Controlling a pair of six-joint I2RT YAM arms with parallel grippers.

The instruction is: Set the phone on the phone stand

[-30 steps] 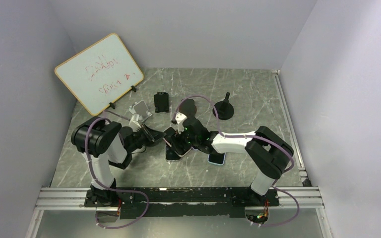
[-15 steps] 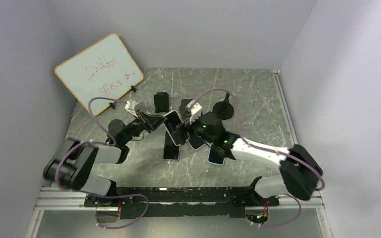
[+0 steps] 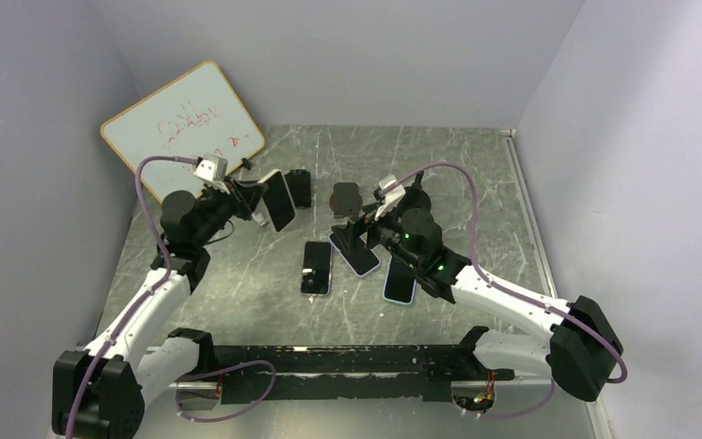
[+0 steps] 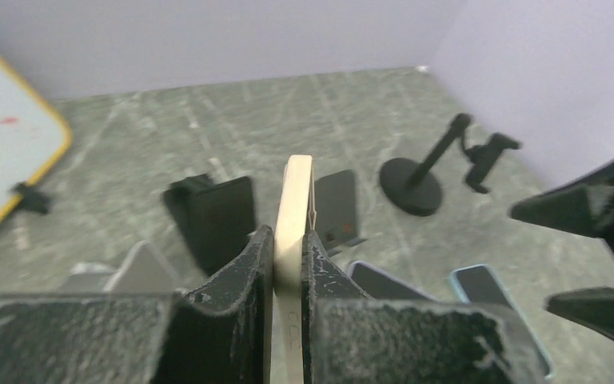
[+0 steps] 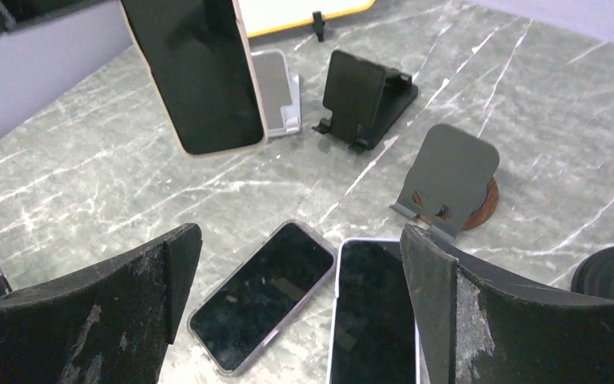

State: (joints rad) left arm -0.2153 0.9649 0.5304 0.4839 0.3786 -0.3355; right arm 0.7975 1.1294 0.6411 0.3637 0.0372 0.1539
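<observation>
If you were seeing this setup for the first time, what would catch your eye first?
The left end effector grips a cream-edged phone nearly upright, raised at the back left near the whiteboard. The right end effector, wide open, hovers over three phones lying flat mid-table.

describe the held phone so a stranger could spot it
Find the whiteboard leaning at the back left. Just beside it the left gripper pinches a cream-edged phone. It alone is held up; three other phones lie flat.
</observation>
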